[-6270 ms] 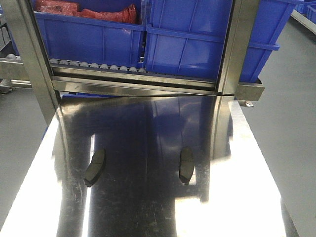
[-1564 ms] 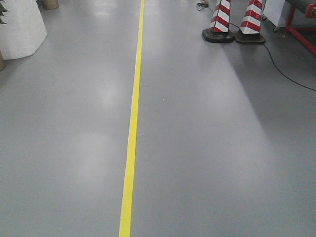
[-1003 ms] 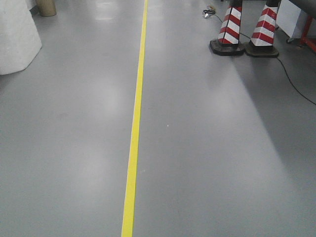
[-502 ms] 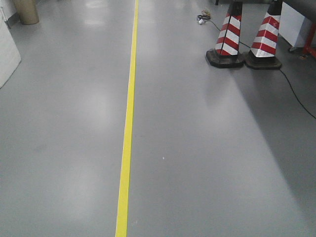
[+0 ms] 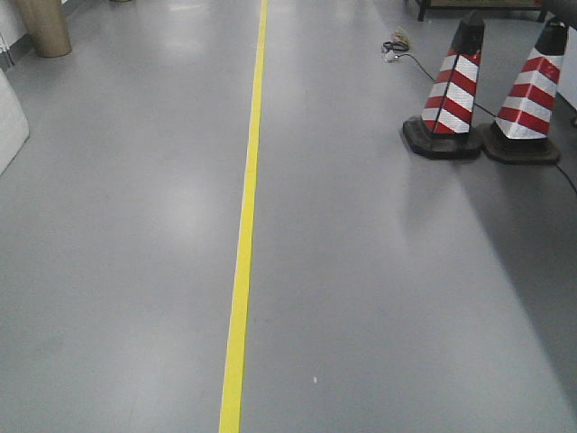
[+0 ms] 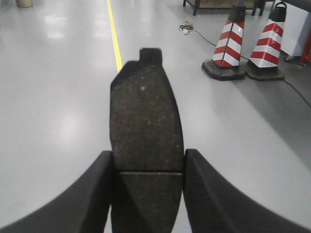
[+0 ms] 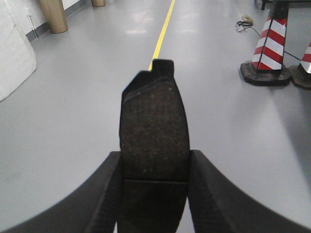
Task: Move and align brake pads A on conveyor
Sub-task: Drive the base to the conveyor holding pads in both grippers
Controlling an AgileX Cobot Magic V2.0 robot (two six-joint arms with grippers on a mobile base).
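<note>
grey floor (image 5: 388,298), yellow line (image 5: 242,271) down middle; red-white cone (image 5: 453,90) beside second cone (image 5: 528,99) upper right; cable (image 5: 397,47) behind.

- You see a grey floor (image 5: 108,271) crossed by one yellow line (image 5: 242,271).
- Your left cone (image 5: 453,86) and right cone (image 5: 532,95) carry red-and-white diagonal stripes over black bases.
- Your left brake pad (image 6: 146,121) and right brake pad (image 7: 154,126) are dark grey-brown and finely speckled.
- Their jaws are black.
</note>
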